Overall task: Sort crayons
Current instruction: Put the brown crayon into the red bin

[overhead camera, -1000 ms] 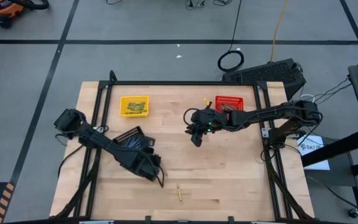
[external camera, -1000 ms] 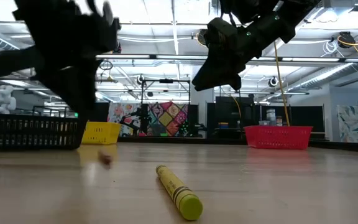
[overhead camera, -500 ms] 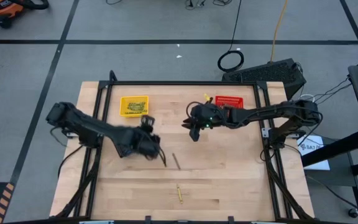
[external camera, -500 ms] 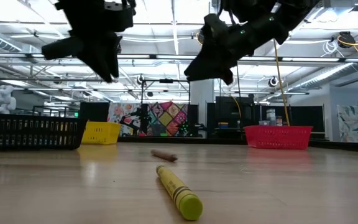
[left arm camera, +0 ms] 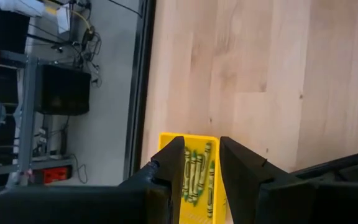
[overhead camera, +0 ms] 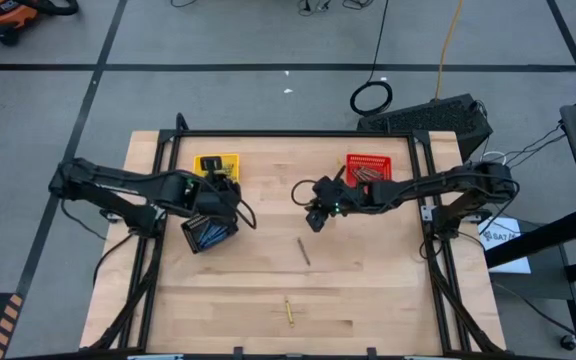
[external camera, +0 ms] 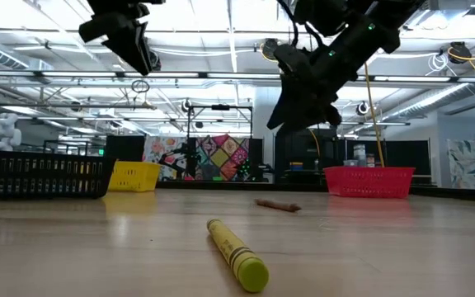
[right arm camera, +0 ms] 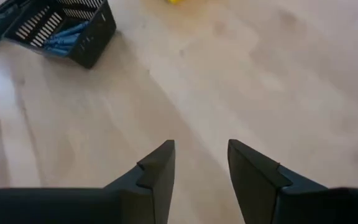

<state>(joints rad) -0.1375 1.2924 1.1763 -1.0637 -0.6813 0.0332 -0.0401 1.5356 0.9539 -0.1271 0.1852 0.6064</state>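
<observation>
A brown-red crayon (overhead camera: 304,250) lies flat on the wooden table near its middle, also seen in the low view (external camera: 277,205). A yellow crayon (overhead camera: 289,312) lies nearer the front edge (external camera: 236,254). My left gripper (overhead camera: 226,190) hangs high beside the yellow basket (overhead camera: 214,162), open and empty (left arm camera: 202,168); green crayons (left arm camera: 196,171) lie in that basket beyond its fingers. My right gripper (overhead camera: 312,220) hovers above the table left of the red basket (overhead camera: 369,166), open with nothing between its fingers (right arm camera: 201,162).
A black basket (overhead camera: 208,232) holding blue crayons (right arm camera: 61,37) stands on the table's left half, just near of my left gripper. Bare wood lies between the two loose crayons and the right edge. A black frame rail (overhead camera: 288,133) runs along the far edge.
My left gripper has risen and swung from the table's near middle toward the far left, up beside the yellow basket. The brown-red crayon has come into view and rolled along the table toward the right. My right gripper has stayed in place but tipped and turned a little.
</observation>
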